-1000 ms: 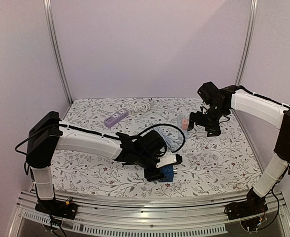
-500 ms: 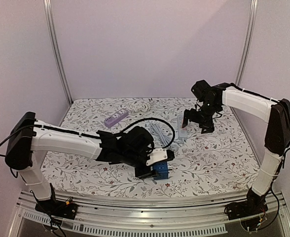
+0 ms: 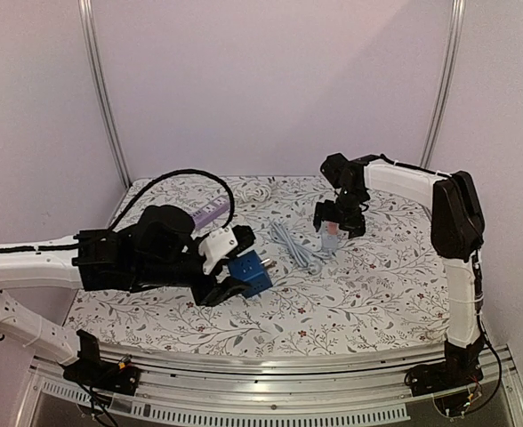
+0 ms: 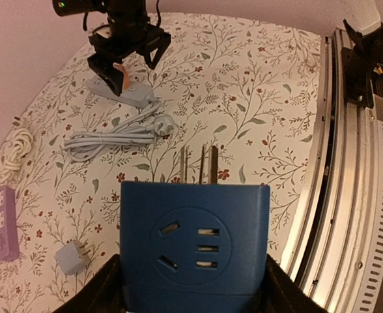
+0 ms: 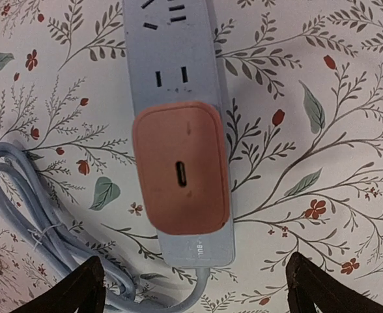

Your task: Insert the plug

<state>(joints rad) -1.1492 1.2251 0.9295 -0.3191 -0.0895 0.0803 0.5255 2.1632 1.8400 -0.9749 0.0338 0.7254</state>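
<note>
The plug is a blue cube adapter (image 4: pixel 195 244) with metal prongs (image 4: pixel 198 163) pointing away, and its socket face is toward the camera. My left gripper (image 4: pixel 191 293) is shut on its sides and holds it above the table, left of centre (image 3: pixel 248 274). A grey power strip (image 5: pixel 172 52) lies at the back right with a salmon-pink charger (image 5: pixel 180 166) plugged into it. My right gripper (image 5: pixel 198 274) hovers open directly over that charger, its fingers (image 5: pixel 81 290) wide on either side, touching nothing. From above, the right gripper (image 3: pixel 337 218) hangs over the strip.
The strip's grey cable (image 3: pixel 293 245) is bundled between the two grippers. A purple power strip (image 3: pixel 206 212) and a coiled white cord (image 3: pixel 260 189) lie at the back. A small grey adapter (image 4: pixel 72 257) sits on the floral cloth. A metal rail (image 4: pixel 348 163) runs along the near edge.
My left arm has drawn back to the left, carrying the blue plug away from the table's middle. The right arm has swung left and now sits over the grey strip.
</note>
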